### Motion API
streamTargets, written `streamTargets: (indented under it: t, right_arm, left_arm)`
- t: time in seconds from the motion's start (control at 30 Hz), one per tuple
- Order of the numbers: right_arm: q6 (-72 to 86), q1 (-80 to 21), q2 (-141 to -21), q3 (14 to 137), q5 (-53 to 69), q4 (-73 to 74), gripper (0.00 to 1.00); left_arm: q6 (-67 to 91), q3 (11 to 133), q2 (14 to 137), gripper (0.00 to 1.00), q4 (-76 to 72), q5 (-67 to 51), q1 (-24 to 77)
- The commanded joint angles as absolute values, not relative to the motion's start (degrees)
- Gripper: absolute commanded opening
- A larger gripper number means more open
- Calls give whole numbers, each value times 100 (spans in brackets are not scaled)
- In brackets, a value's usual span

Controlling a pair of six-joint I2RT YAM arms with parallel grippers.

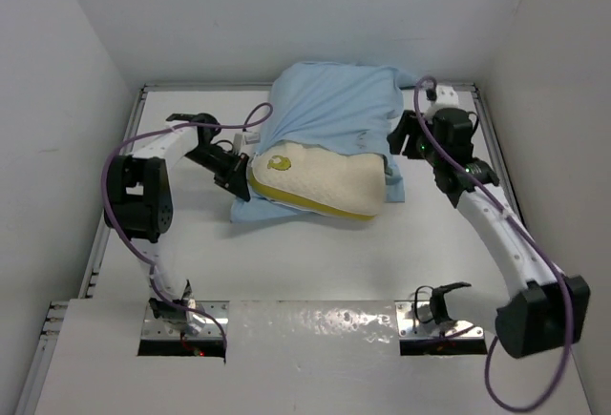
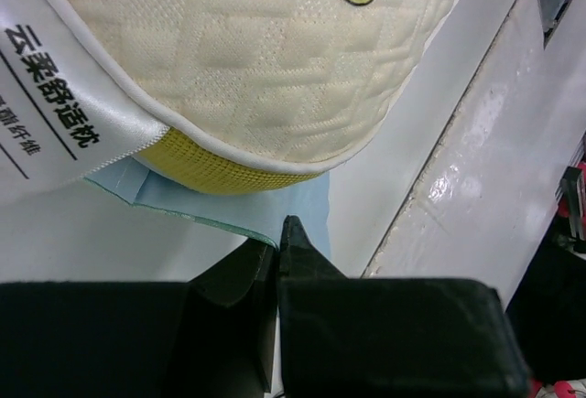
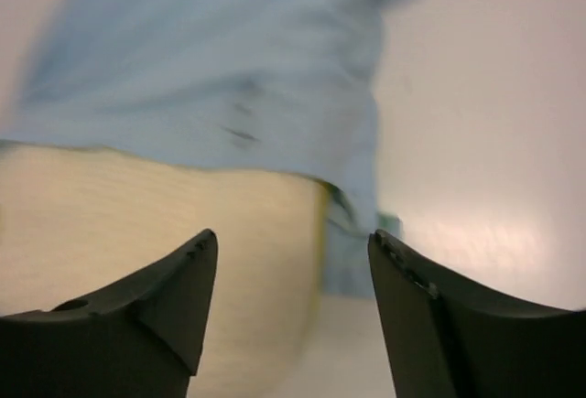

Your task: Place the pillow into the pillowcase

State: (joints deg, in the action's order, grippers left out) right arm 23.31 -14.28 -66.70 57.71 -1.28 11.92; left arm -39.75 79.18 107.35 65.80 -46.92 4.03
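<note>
The cream pillow (image 1: pixel 325 181) lies mid-table, its far half under the light blue pillowcase (image 1: pixel 329 100); a strip of the case shows beneath its near side. My left gripper (image 1: pixel 243 175) sits at the pillow's left end. The left wrist view shows that gripper (image 2: pixel 279 238) shut on the lower edge of the pillowcase (image 2: pixel 229 206), just below the pillow (image 2: pixel 275 59) and its yellow band. My right gripper (image 1: pixel 393 143) is at the pillow's right end. Seen from the right wrist, it (image 3: pixel 293 238) stands open and holds nothing, facing the pillow (image 3: pixel 137 206) and pillowcase (image 3: pixel 229 69); that view is blurred.
White walls enclose the table on the left, back and right. Two metal plates (image 1: pixel 181 324) (image 1: pixel 444 324) lie at the near edge by the arm bases. Purple cables loop off both arms. A white printed label (image 2: pixel 55 96) hangs from the pillow's left end.
</note>
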Motion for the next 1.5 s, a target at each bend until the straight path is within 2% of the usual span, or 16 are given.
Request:
streamTargets:
  t: [0.0,0.07,0.17,0.3,0.53,0.63,0.73,0.77,0.83,0.87,1.07,1.27,1.3,1.33,1.37,1.47]
  right_arm:
    - [2540,-670,-7399,4835,348,1161,69]
    - [2164,-291,-7880,4729,911,898,77]
    - [1145,-281,-8549,4764,1309,827,81]
    - [397,-281,-8964,4536,777,38,88]
    - [-333,-264,-10053,5095,791,-21,87]
    - [-473,-255,-10431,5545,1527,245,85]
    - [-685,-264,-10731,5993,2301,772,70]
    - [-694,-264,-10723,5933,2425,660,50]
    - [-554,-264,-10486,5470,2925,-111,31]
    - [-475,-264,-10407,5397,3083,-271,3]
    - [394,-264,-9644,6003,3410,1414,0]
    - [2804,-255,-7397,5844,4253,-93,0]
    - [3247,-255,-7200,6080,4350,-1106,0]
    - [3609,-246,-7068,6317,4255,-1473,0]
    - [4143,-246,-7084,6711,4167,-1633,0]
    - [4359,-185,-7662,9335,3894,-838,0]
  left_arm:
    - [-3859,8077,10380,0,6513,-4517,334]
    - [-3823,8051,10371,0,6504,-4544,334]
    - [-3736,7981,10345,0,6425,-4500,334]
    - [-3621,7858,10222,0,6302,-4368,334]
    - [-3472,7910,10230,0,6232,-4289,334]
    - [-3454,8007,10230,0,6231,-4289,334]
    - [-3498,8094,10213,0,6275,-4385,334]
    - [-3507,8130,10195,0,6284,-4447,334]
    - [-3507,8156,10178,0,6284,-4543,308]
    - [-3524,8217,10160,0,6302,-4692,290]
    - [-3753,9358,10125,0,6908,-5799,0]
    - [-2389,11703,10134,0,6436,-6758,-623]
    - [-1294,12464,10029,0,5503,-6724,-842]
    - [-1283,12654,9898,0,4649,-6584,-974]
    - [361,12830,9809,0,3814,-6400,-1080]
    - [3000,14306,10212,0,1141,-6161,-1546]
